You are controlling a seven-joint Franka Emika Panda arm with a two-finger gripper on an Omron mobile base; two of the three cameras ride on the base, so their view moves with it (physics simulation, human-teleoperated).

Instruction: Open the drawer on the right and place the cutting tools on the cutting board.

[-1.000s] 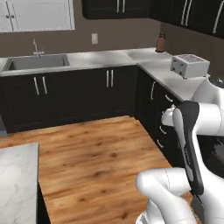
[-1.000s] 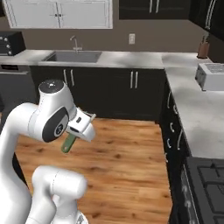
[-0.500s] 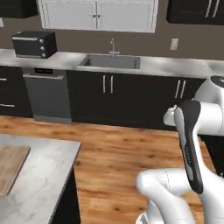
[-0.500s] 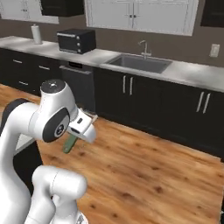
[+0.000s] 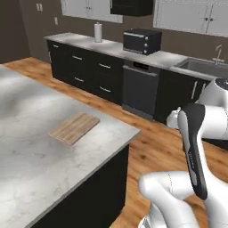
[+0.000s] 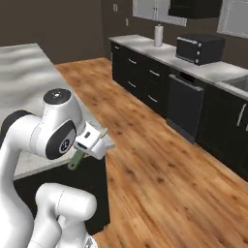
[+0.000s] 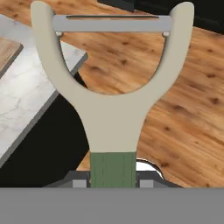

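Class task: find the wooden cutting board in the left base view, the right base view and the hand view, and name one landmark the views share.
Left base view: cutting board lies left of centre on the marble island.
Right base view: not seen.
Hand view: its corner sits at the left edge.
Shared landmark: the island's marble corner.

Cutting board cut by frame edge

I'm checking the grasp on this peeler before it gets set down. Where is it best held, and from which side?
By its green handle, from the handle end, as the gripper holds it now. The handle is straight and narrow between the fingers, while the forked beige head and the thin blade bar stay free, pointing away.
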